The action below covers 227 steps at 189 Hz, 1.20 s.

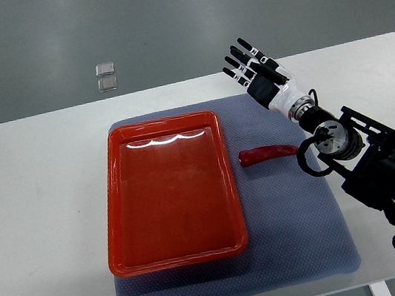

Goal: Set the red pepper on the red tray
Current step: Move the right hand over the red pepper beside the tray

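Top view, the only one you have. Item one: the red pepper (267, 154), lying on the blue mat (302, 236) just right of the red tray (178, 257), apart from its rim, not yet on it. Its long axis runs left to right across the scene, blunt end toward the tray, thin end pointing right toward the arm's wrist. Item two: your right hand (257, 71), arm entering from the right edge, fingers straight and spread, holding nothing. It sits at the far side of the mat, so the pepper lies nearer to you than the hand, roughly straight below it in the picture; the forearm passes just right of the pepper's thin end. Judged from this, the hand must draw back toward the near side and come down across the pepper's length. Item three: the tray, bare inside as far as you can see, open to the pepper's left. Nothing stands between pepper and tray but the raised rim, which the pepper must clear. Item four: the left arm, not visible; the right is the only candidate. Item five: the white table (36, 218) under the mat, and two small clear squares (105, 75) on the floor beyond it, well out of the way.
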{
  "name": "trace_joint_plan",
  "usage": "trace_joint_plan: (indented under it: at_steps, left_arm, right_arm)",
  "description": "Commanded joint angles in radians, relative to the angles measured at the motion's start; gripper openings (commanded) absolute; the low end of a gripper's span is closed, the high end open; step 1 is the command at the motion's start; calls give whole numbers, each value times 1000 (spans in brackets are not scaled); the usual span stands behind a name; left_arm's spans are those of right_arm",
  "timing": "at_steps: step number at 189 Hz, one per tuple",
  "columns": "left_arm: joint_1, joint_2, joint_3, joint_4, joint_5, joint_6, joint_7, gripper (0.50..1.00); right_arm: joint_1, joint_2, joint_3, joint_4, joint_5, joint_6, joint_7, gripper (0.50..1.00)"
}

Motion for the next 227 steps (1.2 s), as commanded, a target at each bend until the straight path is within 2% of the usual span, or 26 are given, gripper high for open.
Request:
trace_joint_plan:
  at_steps: [1, 57, 94, 119, 129, 130, 140, 149, 150, 177, 227]
  left_arm:
    - [-1, 0, 2, 0, 0, 0, 0, 1000]
    - [-1, 0, -2, 0, 0, 0, 0, 1000]
    - [-1, 0, 0, 0, 0, 0, 0, 1000]
    - [-1, 0, -3, -2, 0, 0, 2, 1000]
    - [-1, 0, -3, -2, 0, 0, 2, 1000]
    - [-1, 0, -3, -3, 0, -2, 3, 1000]
    - [-1, 0, -3, -3, 0, -2, 3, 1000]
    - [-1, 0, -3, -3, 0, -2, 3, 1000]
    - [-1, 0, -3, -3, 0, -2, 3, 1000]
    - [-1, 0, -3, -3, 0, -4, 3, 1000]
    - [-1, 0, -2, -2, 0, -5, 3, 1000]
  right_arm:
    - [0, 0, 0, 0, -2, -1, 0, 911]
    - [18, 0, -58, 3, -3, 0, -2, 911]
    - [195, -143, -357, 52, -291, 28, -32, 911]
    - [349, -296, -638, 189, -647, 42, -72, 911]
    - [350, -296, -638, 189, -647, 42, -72, 911]
    - [412, -348, -747, 246, -763, 49, -92, 911]
    - [466, -390, -851, 294, -834, 54, -123, 911]
    - [466, -390, -851, 294, -834, 54, -123, 911]
    - [494, -423, -927, 332, -857, 55, -155, 911]
    - [492, -468, -980, 373, -868, 31, -187, 911]
    - [443, -537, -979, 462, -854, -35, -190, 909]
